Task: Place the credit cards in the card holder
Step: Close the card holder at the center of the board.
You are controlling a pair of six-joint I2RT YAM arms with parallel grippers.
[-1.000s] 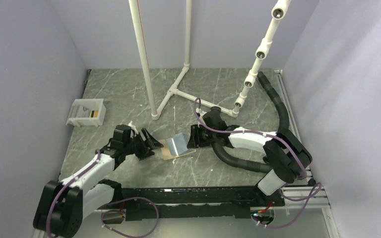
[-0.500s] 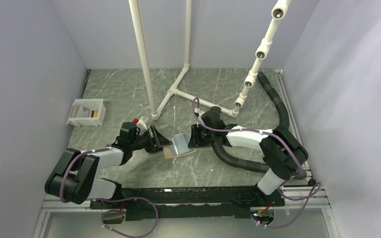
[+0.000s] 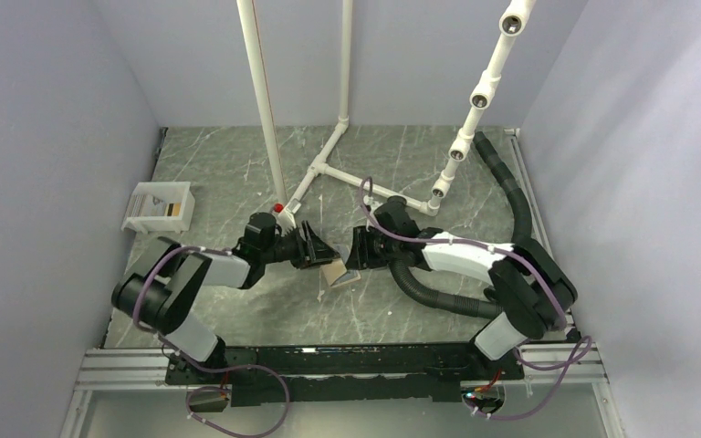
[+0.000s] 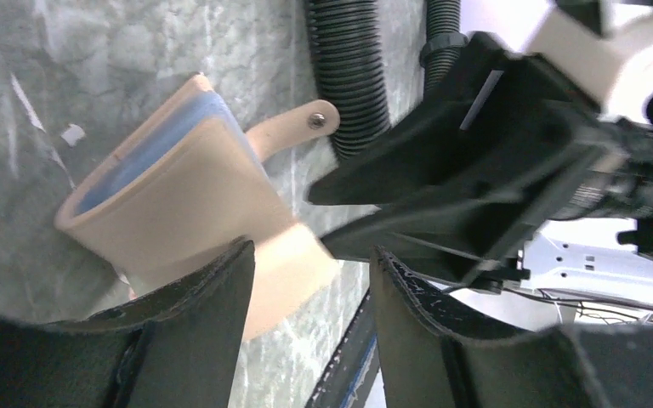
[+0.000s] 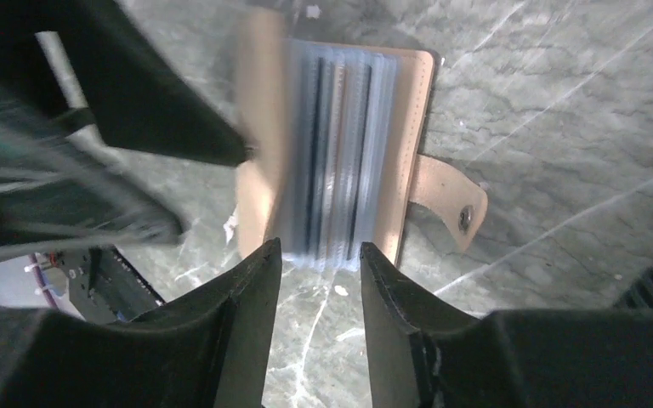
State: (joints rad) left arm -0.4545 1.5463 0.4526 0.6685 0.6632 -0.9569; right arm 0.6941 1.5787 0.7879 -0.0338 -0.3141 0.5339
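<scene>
**A:** Swung inward since a second ago, the left tool (image 3: 315, 248) sits just beside the card holder (image 3: 336, 272) on the table (image 3: 237, 173), opposite the right tool (image 3: 354, 248).
**B:** Left wrist?
**A:** Fingers (image 4: 212, 289) spread, the holder's tan cover edging between them.
**B:** Right wrist?
**A:** Spread too, over blurred bluish pockets.

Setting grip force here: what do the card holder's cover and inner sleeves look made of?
The card holder cover: tan leather or imitation, matte, with stitch holes along the edge and a metal-looking snap on its tab. Its inner sleeves: bluish-grey, glossy, probably clear plastic, going by streaky reflections; motion blur leaves that open.
</scene>
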